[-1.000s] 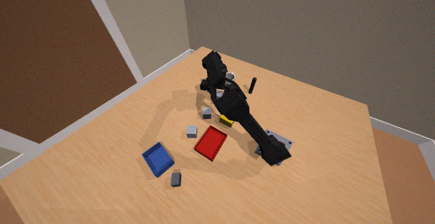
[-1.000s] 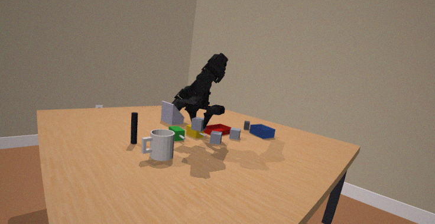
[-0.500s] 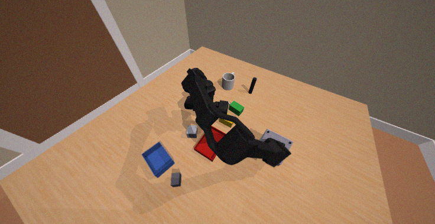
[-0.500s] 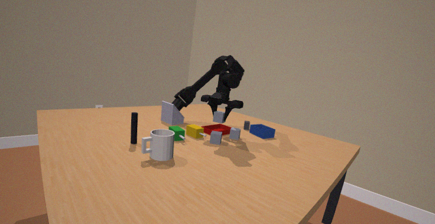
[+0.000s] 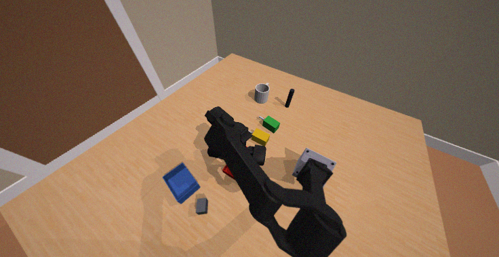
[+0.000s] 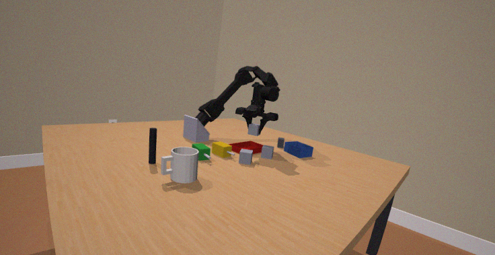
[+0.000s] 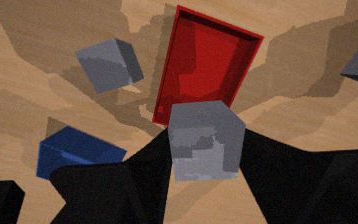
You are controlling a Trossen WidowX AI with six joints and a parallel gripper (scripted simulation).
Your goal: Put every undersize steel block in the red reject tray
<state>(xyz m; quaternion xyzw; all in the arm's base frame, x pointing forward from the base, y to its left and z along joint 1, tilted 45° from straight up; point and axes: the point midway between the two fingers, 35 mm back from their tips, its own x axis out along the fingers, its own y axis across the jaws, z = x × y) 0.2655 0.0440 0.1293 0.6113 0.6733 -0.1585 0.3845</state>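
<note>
The black six-joint arm [image 5: 251, 171] [image 6: 226, 92] arches over the table, well inside its edges, its black parallel-jaw gripper [image 6: 254, 128] [image 7: 198, 127] pointing down, fingers closed on something.
</note>
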